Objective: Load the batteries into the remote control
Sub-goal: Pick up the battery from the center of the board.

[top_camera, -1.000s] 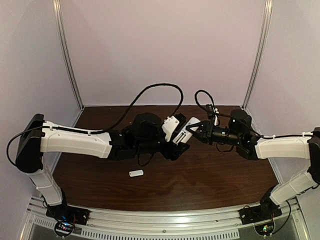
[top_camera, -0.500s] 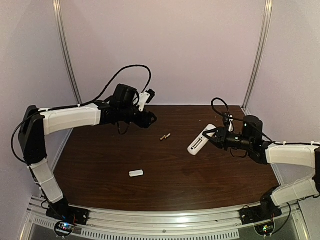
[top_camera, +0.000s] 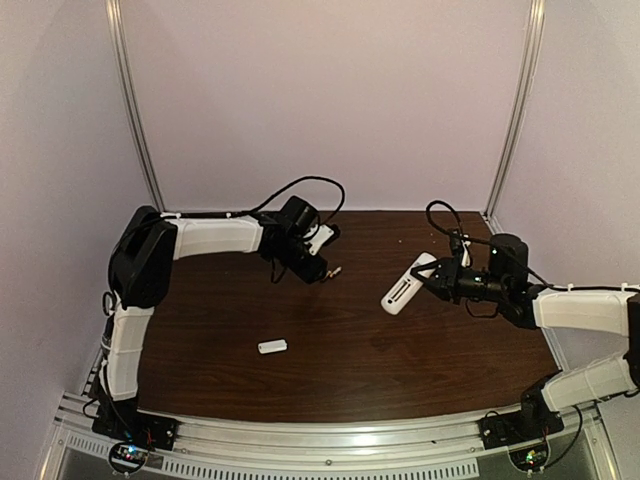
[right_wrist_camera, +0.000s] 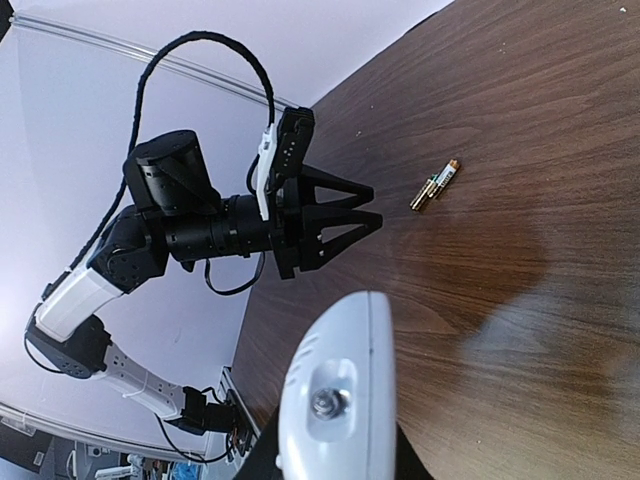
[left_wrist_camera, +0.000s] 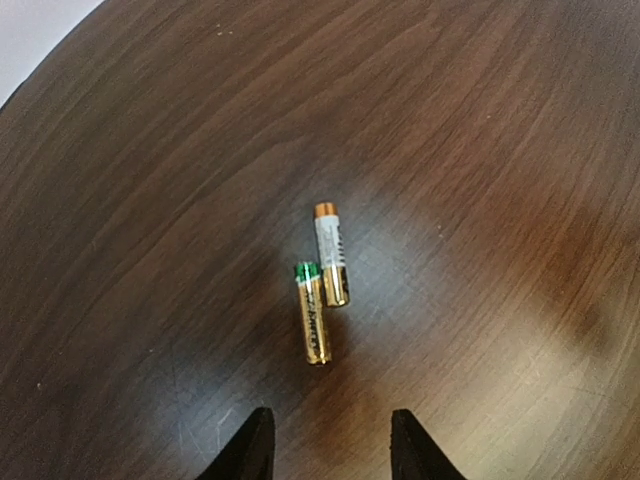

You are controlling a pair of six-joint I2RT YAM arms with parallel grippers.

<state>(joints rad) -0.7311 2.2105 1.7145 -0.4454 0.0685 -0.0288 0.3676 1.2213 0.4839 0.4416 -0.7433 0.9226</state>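
top view: left gripper (top_camera: 323, 268) open and empty just at 9 o'clock of the batteries (top_camera: 333, 270), right gripper (top_camera: 432, 280) clamped on the remote control (top_camera: 407, 285) at their 3 o'clock; left wrist: batteries touching, at 12 o'clock of the spread jaws; right wrist: remote control at 6 o'clock.

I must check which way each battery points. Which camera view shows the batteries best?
The left wrist view: the batteries lie close below the camera, side by side, labels and coloured ends distinct. The top external view shows them as a tiny speck; the right wrist view shows them small, beyond the remote control.
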